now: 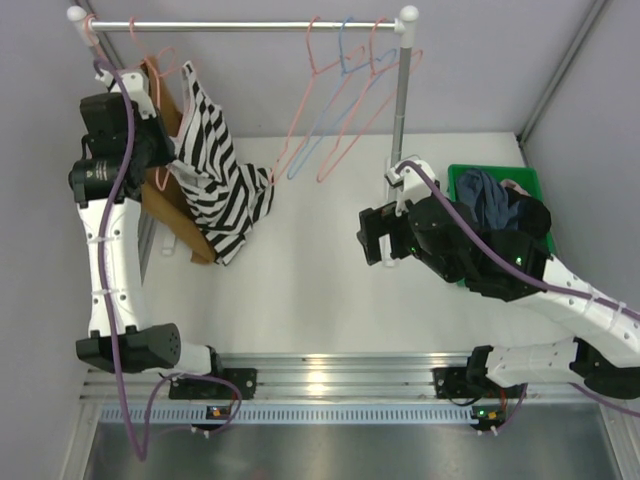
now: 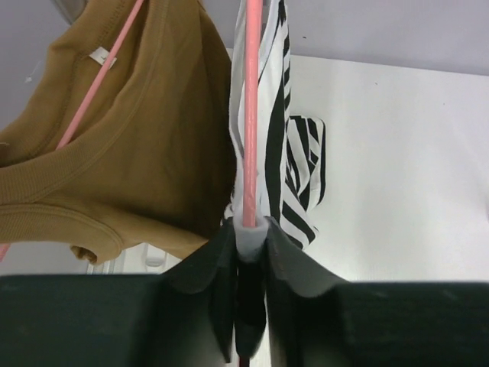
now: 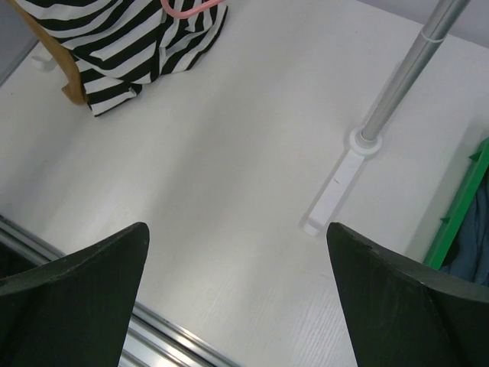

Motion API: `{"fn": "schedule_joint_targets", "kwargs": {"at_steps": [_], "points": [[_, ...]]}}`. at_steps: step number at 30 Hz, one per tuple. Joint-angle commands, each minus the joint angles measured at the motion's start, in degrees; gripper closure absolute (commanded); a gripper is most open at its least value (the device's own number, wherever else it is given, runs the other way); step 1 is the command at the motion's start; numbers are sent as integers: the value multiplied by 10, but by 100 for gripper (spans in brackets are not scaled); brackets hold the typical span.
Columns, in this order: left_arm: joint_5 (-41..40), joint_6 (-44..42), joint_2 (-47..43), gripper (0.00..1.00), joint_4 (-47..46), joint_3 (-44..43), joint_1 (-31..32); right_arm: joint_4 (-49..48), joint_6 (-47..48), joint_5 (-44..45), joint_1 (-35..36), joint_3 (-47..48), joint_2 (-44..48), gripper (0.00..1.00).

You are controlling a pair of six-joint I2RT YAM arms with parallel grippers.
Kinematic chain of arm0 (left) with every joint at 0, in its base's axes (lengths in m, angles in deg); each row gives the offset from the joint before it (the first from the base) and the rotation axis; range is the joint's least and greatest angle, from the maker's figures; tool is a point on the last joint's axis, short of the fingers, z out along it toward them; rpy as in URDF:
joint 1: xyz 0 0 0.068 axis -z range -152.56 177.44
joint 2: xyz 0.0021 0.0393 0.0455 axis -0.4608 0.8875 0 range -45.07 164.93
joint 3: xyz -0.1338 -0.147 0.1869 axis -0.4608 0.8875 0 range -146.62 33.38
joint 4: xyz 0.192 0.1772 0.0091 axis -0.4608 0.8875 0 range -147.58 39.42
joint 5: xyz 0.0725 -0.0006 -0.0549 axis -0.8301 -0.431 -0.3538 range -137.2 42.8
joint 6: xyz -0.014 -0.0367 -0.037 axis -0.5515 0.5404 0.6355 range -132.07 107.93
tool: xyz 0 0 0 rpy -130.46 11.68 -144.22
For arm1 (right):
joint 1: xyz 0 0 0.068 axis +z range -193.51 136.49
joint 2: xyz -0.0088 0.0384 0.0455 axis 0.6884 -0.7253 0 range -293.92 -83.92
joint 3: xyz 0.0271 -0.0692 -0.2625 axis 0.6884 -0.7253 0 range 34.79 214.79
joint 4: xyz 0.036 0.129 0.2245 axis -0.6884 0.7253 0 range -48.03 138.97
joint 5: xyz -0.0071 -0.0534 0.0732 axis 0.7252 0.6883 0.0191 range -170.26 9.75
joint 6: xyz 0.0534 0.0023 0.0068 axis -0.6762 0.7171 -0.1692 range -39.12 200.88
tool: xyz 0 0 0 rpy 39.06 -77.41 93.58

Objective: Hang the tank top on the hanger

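White counter (image 1: pixel 330 280), grey walls, garment rail (image 1: pixel 250 24) across the top of the overhead frame. We see the tank top (image 1: pixel 225 190) in the upper left of that frame, draped on a pink hanger (image 2: pixel 250 115) just right of a brown top (image 2: pixel 145 138), striped fabric spreading down and to the right. We cannot tell whether its hook sits on the rail.

Left pincer (image 2: pixel 250 229): fingers close together, clamped on the hanger wire where white fabric wraps it, at the bottom centre of the left wrist frame.

Right pincer (image 3: pixel 237 229): jaws wide apart, nothing between them, over bare counter right of centre, near the rail's right post (image 3: pixel 397 84).

Spare pink hangers (image 1: pixel 312 60) and a blue hanger (image 1: pixel 345 70) hang at the rail's right end. Green bin (image 1: pixel 465 180) at right holds a dark garment (image 1: pixel 490 200).
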Motion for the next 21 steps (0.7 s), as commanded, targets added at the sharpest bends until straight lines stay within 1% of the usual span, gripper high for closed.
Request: {"fn": "schedule_joint_targets", "kwargs": {"at_steps": [1, 3, 6, 10, 15, 21], "points": [[-30, 6, -35, 73, -22, 7, -4, -25, 10, -8, 8, 13, -6, 0], [-31, 8, -39, 67, -22, 9, -4, -27, 10, -10, 8, 13, -6, 0], [-31, 8, -44, 60, -22, 9, -4, -27, 9, -10, 7, 13, -7, 0], [-35, 10, -51, 55, -20, 6, -4, -27, 8, -11, 8, 12, -7, 0], [-42, 13, -59, 51, -13, -5, -4, -24, 8, -12, 8, 10, -8, 0], [-99, 18, -74, 48, 2, -31, -4, -23, 8, -11, 8, 7, -6, 0]]}}
